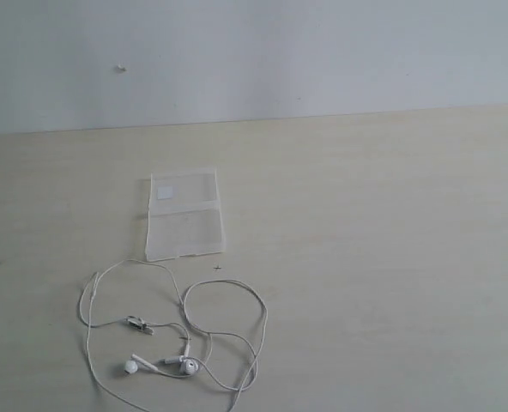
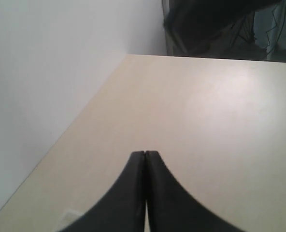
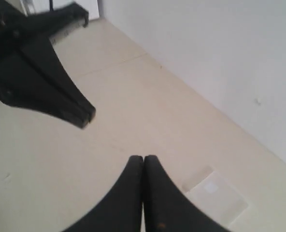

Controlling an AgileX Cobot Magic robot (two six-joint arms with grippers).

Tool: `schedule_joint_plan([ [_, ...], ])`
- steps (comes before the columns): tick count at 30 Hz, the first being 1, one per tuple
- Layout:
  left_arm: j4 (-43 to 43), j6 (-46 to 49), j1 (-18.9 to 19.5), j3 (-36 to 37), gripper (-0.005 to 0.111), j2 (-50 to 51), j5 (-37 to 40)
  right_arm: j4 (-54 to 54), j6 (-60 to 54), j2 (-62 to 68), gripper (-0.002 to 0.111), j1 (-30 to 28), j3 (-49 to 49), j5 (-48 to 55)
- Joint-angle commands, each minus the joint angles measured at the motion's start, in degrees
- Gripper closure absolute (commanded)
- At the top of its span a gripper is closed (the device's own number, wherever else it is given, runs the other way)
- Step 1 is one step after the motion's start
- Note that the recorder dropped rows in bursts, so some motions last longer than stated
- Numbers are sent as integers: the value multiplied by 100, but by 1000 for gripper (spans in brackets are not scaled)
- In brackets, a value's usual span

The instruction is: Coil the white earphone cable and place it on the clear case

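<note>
- Left gripper: jaws pressed fully together, nothing held between them, poised above bare table.
- Right gripper: jaws likewise fully together and empty, above the table.
- Neither gripper appears in the exterior view.
- Clear case: lies flat on the table, left of centre, with its white label toward the far left corner. It is also seen beyond the right gripper.
- White earphone cable: sprawls in loose, uncoiled loops on the table, just nearer than the case, not touching it.
- Earbuds: lie at the near edge of the tangle.
</note>
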Motion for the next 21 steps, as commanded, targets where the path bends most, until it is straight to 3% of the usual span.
schedule_joint_plan([
  [1, 85, -337, -34, 21, 107, -161, -16, -105, 105, -202, 108, 6, 993, -386],
  [10, 587, -1240, -34, 21, 107, -659, -16, -180, -32, -1081, 108, 6, 3562, -1207],
  [12, 617, -1497, -34, 51, 107, -730, -16, 363, -440, -1164, 108, 6, 3873, -1184],
  [14, 641, -1663, -34, 269, 107, -913, -16, 1305, -1530, -1159, 107, 16, 4182, -860],
  [21, 736, -1752, -34, 1006, 107, -1479, -16, 2958, -3311, -747, 82, 16, 5190, -828],
])
